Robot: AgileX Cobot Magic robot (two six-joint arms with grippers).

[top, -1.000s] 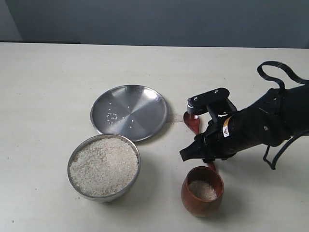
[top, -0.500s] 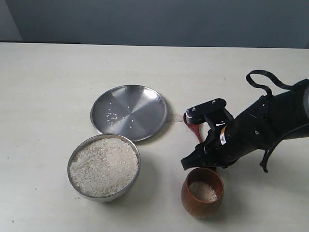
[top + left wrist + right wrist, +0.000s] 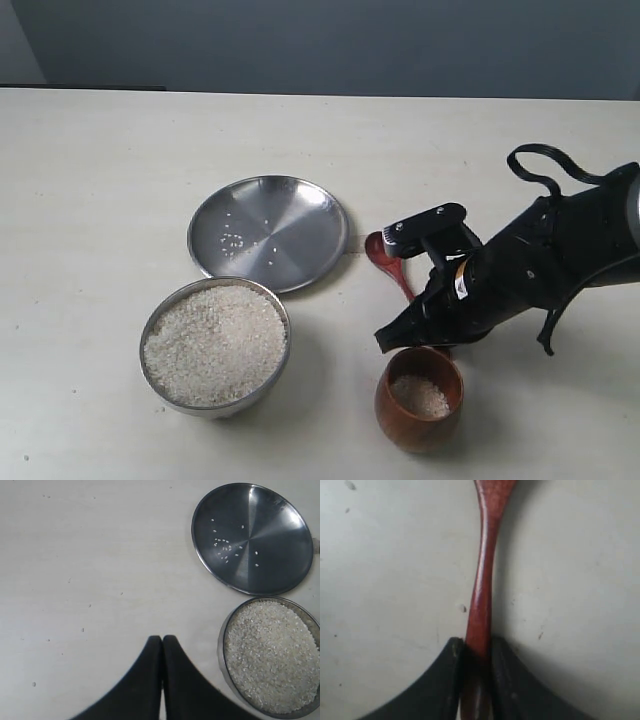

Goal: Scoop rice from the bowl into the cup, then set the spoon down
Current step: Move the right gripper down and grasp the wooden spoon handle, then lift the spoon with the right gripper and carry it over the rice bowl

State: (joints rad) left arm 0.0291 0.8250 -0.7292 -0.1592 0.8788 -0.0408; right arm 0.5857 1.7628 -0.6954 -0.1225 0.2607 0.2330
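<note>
The wooden spoon (image 3: 380,250) is low at the tabletop between the steel plate and the cup, its oval end pointing toward the plate. My right gripper (image 3: 408,287) is shut on the spoon's slim handle (image 3: 481,595), as the right wrist view shows with the gripper (image 3: 477,647) tight on it. I cannot tell whether the spoon touches the table. The wooden cup (image 3: 419,398) stands just in front of that gripper with a little rice (image 3: 420,393) inside. The steel bowl (image 3: 152,335) at the front left is heaped with rice (image 3: 215,343). My left gripper (image 3: 162,640) is shut and empty, beside the bowl (image 3: 220,645).
A flat steel plate (image 3: 268,232) with a few stray grains lies behind the bowl, also in the left wrist view as the plate (image 3: 252,537). The right arm's black body and cable loop (image 3: 545,165) hang over the table's right side.
My right gripper has come down toward the table and the cup. The spoon's oval end has swung left toward the plate and now shows fully.
</note>
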